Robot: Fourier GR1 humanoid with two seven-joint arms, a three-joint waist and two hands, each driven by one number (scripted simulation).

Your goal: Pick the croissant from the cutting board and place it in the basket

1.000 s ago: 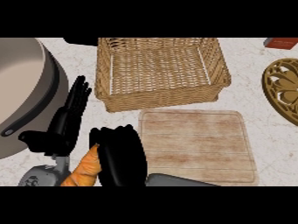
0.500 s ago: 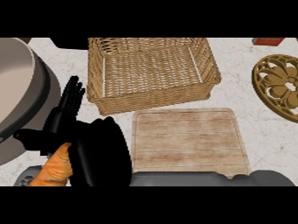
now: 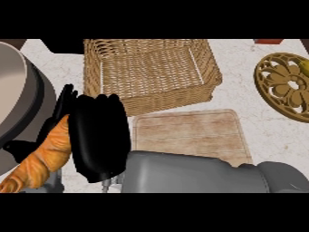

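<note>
Orange against the black fingers, the croissant [image 3: 43,156] sits clasped in the right hand [image 3: 102,136], lifted off the cutting board [image 3: 190,133] and held left of the wicker basket [image 3: 150,72], apparently so it can be carried over the rim.

The pale marbled counter [image 3: 263,131] is carrying a wicker basket [image 3: 150,72] at the back, a wooden board [image 3: 190,133] just in front, a gold trivet [image 3: 292,88] right, a big grey pot [image 3: 9,99] left
</note>
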